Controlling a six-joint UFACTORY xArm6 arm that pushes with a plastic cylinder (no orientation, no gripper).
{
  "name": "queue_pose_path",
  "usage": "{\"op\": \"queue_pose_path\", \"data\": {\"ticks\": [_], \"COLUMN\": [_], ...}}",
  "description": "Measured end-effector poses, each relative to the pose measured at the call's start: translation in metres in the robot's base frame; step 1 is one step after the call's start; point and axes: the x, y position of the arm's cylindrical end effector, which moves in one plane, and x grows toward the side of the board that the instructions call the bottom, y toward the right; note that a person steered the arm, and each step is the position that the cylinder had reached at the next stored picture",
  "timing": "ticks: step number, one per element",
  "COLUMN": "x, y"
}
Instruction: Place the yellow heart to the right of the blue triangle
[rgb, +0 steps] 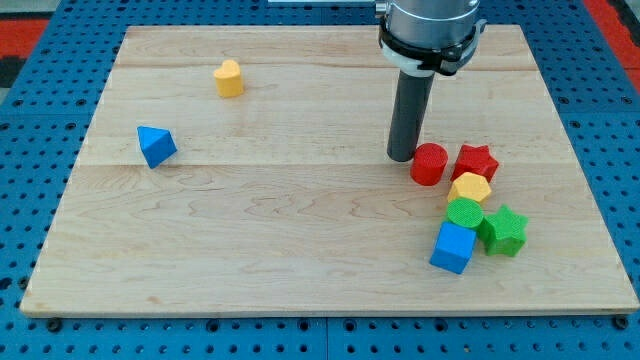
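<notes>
Camera view: yellow heart (229, 78) far left of my tip (402, 158).

My tip (402, 158) rests just left of the red cylinder (429, 164), far from the yellow heart (229, 78).

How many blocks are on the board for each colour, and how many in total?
Yellow: 2, the yellow heart and a yellow hexagon
Blue: 2, the blue triangle and a blue cube
Red: 2, a red cylinder and a red star
Green: 2, a green cylinder and a green star
Total: 8
</notes>
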Motion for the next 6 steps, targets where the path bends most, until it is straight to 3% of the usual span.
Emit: {"op": "queue_pose_path", "data": {"ticks": [1, 2, 3, 5, 6], "x": [-0.068, -0.128, -0.134, -0.19, -0.159], "y": [-0.063, -0.168, -0.268, -0.347, -0.381]}}
